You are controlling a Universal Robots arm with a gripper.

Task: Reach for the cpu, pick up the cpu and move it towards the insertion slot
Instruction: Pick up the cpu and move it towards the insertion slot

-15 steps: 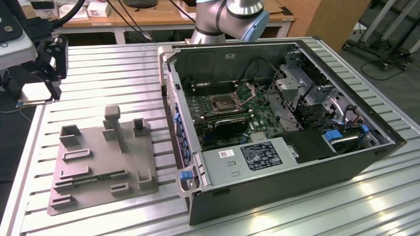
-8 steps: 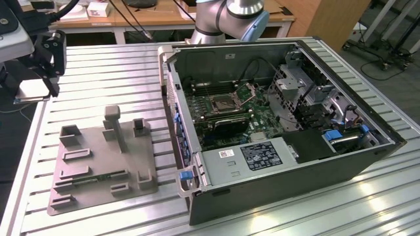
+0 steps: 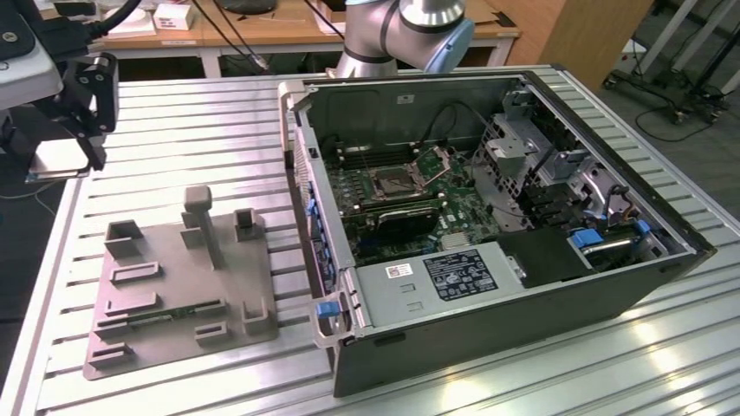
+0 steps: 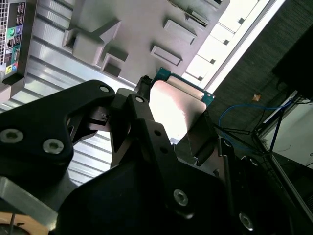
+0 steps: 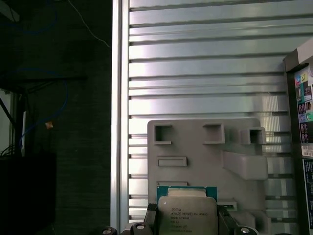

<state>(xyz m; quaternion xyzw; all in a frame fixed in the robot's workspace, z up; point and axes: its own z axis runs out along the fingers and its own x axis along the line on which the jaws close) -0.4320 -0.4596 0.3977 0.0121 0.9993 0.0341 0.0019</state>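
In the exterior view my gripper (image 3: 68,149) hangs high over the table's far corner at that view's left, above and beyond the grey fixture (image 3: 173,277). It is shut on the cpu (image 3: 58,159), a thin square chip with a silvery top. In both wrist views the cpu (image 5: 187,211) (image 4: 177,108) sits between the black fingers (image 5: 151,216), its green edge showing, lifted off the fixture (image 5: 205,161). The insertion slot (image 3: 393,182), a silver-framed socket with a dark centre, lies inside the open computer case (image 3: 486,312) with its hinged frame (image 3: 439,160) raised, well off toward the exterior view's right.
A narrow green memory stick (image 3: 173,314) lies in the fixture near its front. The case's raised side wall (image 3: 303,173) stands between fixture and socket. The ribbed metal table (image 3: 185,130) ends at an edge (image 5: 116,122) close to the gripper, with dark floor and cables beyond.
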